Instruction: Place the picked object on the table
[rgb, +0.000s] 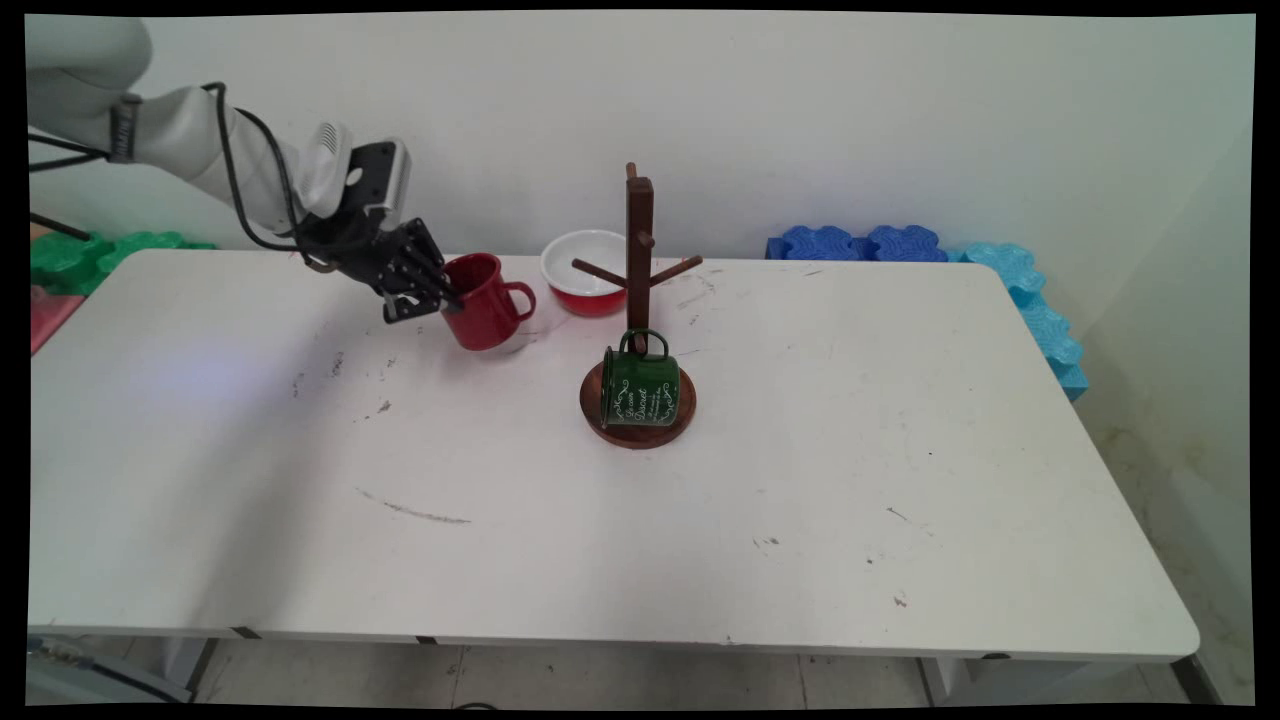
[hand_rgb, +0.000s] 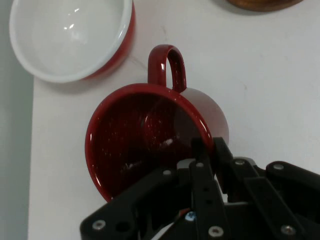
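White table (rgb: 700, 520): the near half carries only scuffs and a long grey streak on its surface.

Further in, near the table's middle, a wooden mug tree (rgb: 639, 250) stands upright on its round base. A green mug (rgb: 641, 388) with white lettering hangs by its handle from a low peg on the near side, mouth turned toward the picture's left, its body over the base. The upper pegs carry nothing.

Left of the tree and a little further back, the gripper (rgb: 447, 291) (hand_rgb: 207, 150) grips a red mug (rgb: 483, 301) (hand_rgb: 150, 135) by its rim. In the hand view one finger lies inside the mug against the wall and the other outside it, so the jaws are closed on the rim. The mug is tilted, mouth leaning toward the arm, handle pointing toward the picture's right in the main view. Whether its bottom edge touches the table or is just clear of it cannot be told; a faint shadow lies beneath it. The arm reaches down to it from the upper left, black cables looping along it.

Just behind, between the red mug and the tree post in the main view, a red bowl (rgb: 586, 272) (hand_rgb: 70, 37) with a white inside stands upright near the table's far edge, apart from the mug.

Beyond the table, against the wall, blue foam pieces (rgb: 865, 243) lie at right and green foam pieces (rgb: 90, 255) at left.
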